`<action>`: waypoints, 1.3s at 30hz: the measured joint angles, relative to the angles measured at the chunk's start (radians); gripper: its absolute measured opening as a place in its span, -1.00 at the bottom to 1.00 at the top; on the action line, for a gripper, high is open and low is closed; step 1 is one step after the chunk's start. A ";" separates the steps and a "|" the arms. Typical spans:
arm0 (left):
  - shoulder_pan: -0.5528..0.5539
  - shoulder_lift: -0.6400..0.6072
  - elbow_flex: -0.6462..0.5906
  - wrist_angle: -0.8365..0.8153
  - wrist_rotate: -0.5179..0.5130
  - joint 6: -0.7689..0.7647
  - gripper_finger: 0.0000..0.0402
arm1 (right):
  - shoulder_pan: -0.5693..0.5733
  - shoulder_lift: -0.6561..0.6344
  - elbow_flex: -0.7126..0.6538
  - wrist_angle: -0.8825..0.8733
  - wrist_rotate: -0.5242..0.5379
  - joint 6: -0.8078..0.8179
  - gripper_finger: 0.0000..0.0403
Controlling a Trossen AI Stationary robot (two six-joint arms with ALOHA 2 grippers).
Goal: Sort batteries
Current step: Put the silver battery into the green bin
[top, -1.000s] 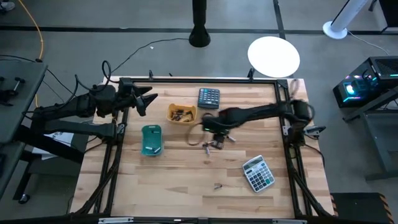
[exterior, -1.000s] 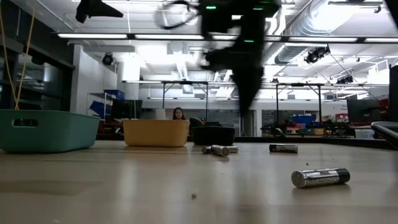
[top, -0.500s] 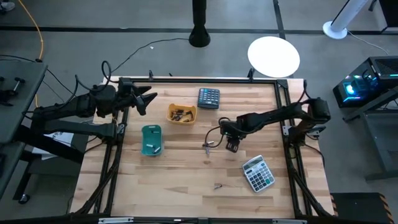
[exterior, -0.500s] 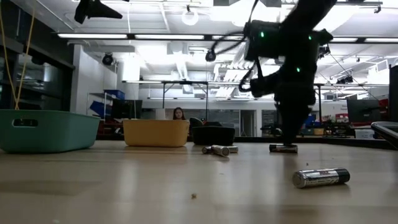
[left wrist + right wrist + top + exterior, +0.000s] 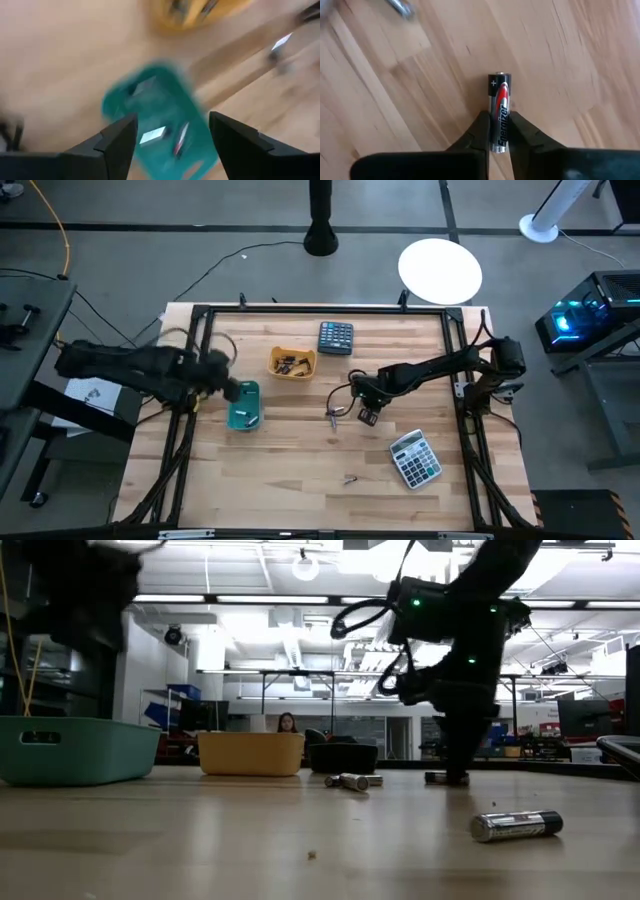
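My right gripper (image 5: 365, 416) is down at the table's middle, shut on a black-and-silver battery (image 5: 500, 107) with a red stripe. Two loose batteries (image 5: 335, 413) lie just left of it, and another battery (image 5: 350, 478) lies nearer the front edge. My left gripper (image 5: 172, 145) is open and hovers over the teal bin (image 5: 244, 405), which has a few batteries lying in it. The yellow bin (image 5: 291, 364) behind it holds several more batteries. My right gripper pinches the battery's long sides (image 5: 500, 131) between its two fingers, on the half away from the plus end (image 5: 500, 77). The fingers come from above, pointing down, and lie across the battery. The battery lies flat on the wooden table (image 5: 445, 778).
A dark calculator (image 5: 336, 337) lies at the far middle and a grey calculator (image 5: 415, 458) at the near right. A black frame (image 5: 300, 308) edges the table. In the low view a person (image 5: 287, 723) shows far behind the bins.
My right gripper has gone from above the two loose batteries toward the table's right edge, come down over the single battery and shut on it. My left arm has swung from the table's far left corner toward the near edge, ending over the teal bin.
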 joint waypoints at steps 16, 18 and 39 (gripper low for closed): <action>-0.052 0.425 -0.130 0.327 0.129 0.004 -0.95 | -0.035 0.000 0.195 0.013 -0.008 -0.080 -0.89; -0.025 0.486 -0.130 0.381 0.127 0.030 -0.93 | -0.035 -0.003 0.221 -0.005 -0.007 -0.091 -0.89; 0.080 0.922 0.155 1.029 0.224 0.267 -1.00 | -0.032 -0.165 0.295 -0.196 0.028 -0.105 -0.89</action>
